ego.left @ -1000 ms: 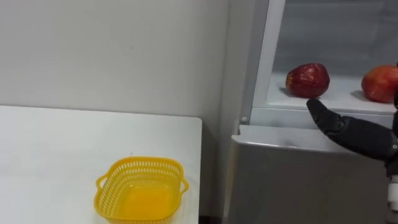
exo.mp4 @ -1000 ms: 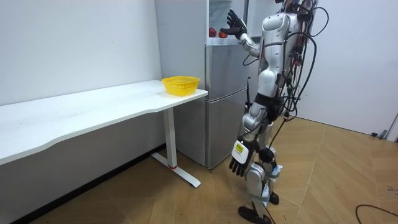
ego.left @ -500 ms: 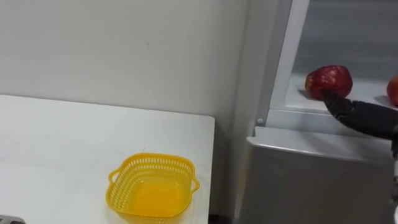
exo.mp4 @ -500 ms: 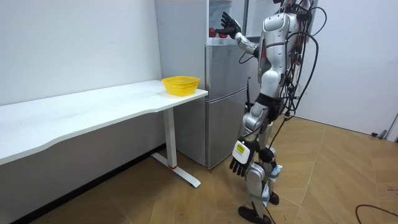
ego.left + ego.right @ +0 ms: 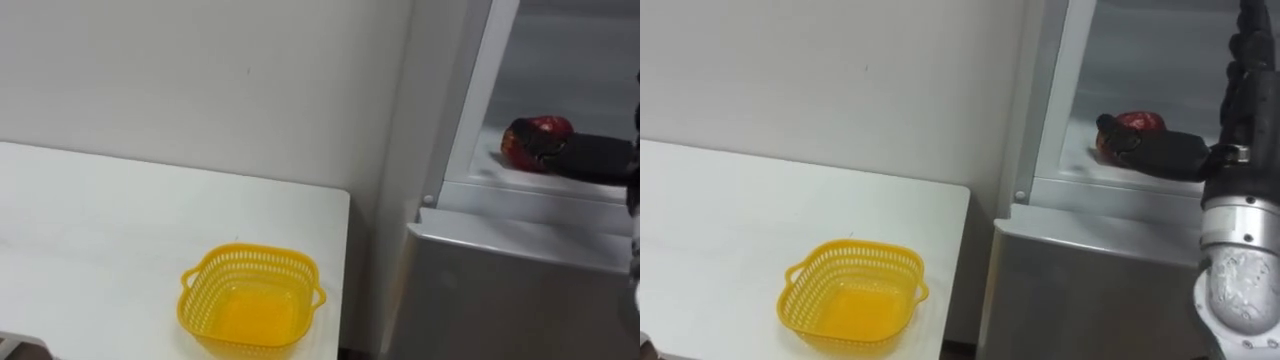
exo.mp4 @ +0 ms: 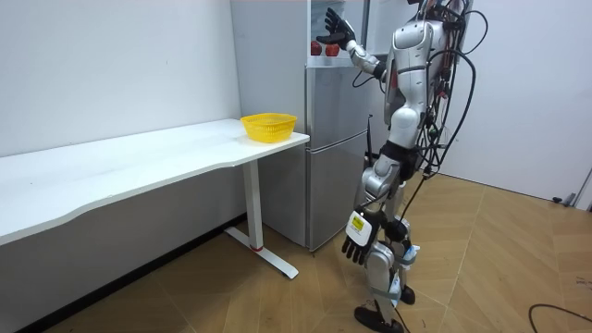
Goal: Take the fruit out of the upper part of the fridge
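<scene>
- The right hand (image 5: 1167,152) is raised inside the open upper compartment of the fridge (image 6: 328,176). It is spread wide, with its fingers (image 5: 1245,58) standing straight up and the thumb reaching sideways toward the robot's left.
- The thumb's tip lies against the front of a red apple (image 5: 1137,122). Nothing is curled round the fruit, so the hand has hold of nothing (whether the thumb presses or merely touches cannot be told).
- The apple sits on the white shelf (image 5: 1080,158) of that upper compartment. It is toward the shelf's left end, near the white frame (image 5: 480,110) at the compartment's edge.
- Under the shelf is a grey door (image 5: 520,290), closed, with its top edge just below the sill.
- To the left of the fridge a white table (image 5: 90,220) stands against the pale wall (image 5: 200,70). The end of the table is just beside the fridge.
- A yellow basket (image 5: 252,251) with small side handles rests on the table near that end, well apart from the apple and lower than it.
- In the room view the left hand (image 6: 352,246) hangs beside the robot's thigh, fingers relaxed and carrying nothing.
- The robot stands upright on the wooden floor (image 6: 499,240), close before the fridge, with its right arm lifted to about head height.
</scene>
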Controlling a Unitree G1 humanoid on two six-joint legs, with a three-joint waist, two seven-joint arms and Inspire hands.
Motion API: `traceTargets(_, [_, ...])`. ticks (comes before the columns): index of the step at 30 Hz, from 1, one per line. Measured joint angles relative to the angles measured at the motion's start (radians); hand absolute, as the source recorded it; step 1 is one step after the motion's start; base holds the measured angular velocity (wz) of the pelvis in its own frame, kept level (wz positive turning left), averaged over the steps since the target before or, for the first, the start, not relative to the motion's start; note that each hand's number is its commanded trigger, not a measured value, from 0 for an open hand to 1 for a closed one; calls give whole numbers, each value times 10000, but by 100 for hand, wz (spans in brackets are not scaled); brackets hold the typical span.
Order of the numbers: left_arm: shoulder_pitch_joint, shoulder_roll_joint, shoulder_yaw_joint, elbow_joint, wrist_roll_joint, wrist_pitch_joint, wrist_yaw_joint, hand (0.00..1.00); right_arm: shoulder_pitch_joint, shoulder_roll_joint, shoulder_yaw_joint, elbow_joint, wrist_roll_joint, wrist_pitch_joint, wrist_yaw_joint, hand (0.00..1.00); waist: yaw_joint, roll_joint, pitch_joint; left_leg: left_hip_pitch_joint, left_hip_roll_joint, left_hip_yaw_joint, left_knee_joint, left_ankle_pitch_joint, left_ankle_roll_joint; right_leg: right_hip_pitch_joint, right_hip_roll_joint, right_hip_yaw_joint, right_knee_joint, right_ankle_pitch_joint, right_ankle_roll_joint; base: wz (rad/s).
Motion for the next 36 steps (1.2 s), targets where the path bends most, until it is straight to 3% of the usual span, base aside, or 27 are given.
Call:
traceTargets(11, [11, 28, 181, -205, 16, 153, -30, 0, -16, -44, 16, 159, 106, 18, 278, 0, 50, 76, 18, -18, -3, -54, 3, 0, 0, -2, 1, -38, 0, 0, 0, 0])
traceTargets(19, [-7, 30, 170, -237, 10, 231, -194, 0, -499, -132, 18, 1537, 44, 535, 539, 0, 25, 51, -4, -50, -5, -103, 5, 1, 0, -70, -6, -144, 3, 0, 0, 2])
traceTargets(29, [4, 37, 155, -236, -49, 404, -490, 0, -935, -238, 41, 2062, 127, 662, 1042, 0, 24, -22, -51, -137, -5, -131, 10, 2, -2, -84, -9, -186, -3, 0, 0, 0])
traceTargets(36, [-3, 92, 157, -265, -64, 482, -494, 0, -982, -591, 43, 2449, 522, 755, 1700, 0, -12, -104, -56, -110, -15, -275, 11, 7, -2, 29, -101, -419, -11, -1, 1, 6])
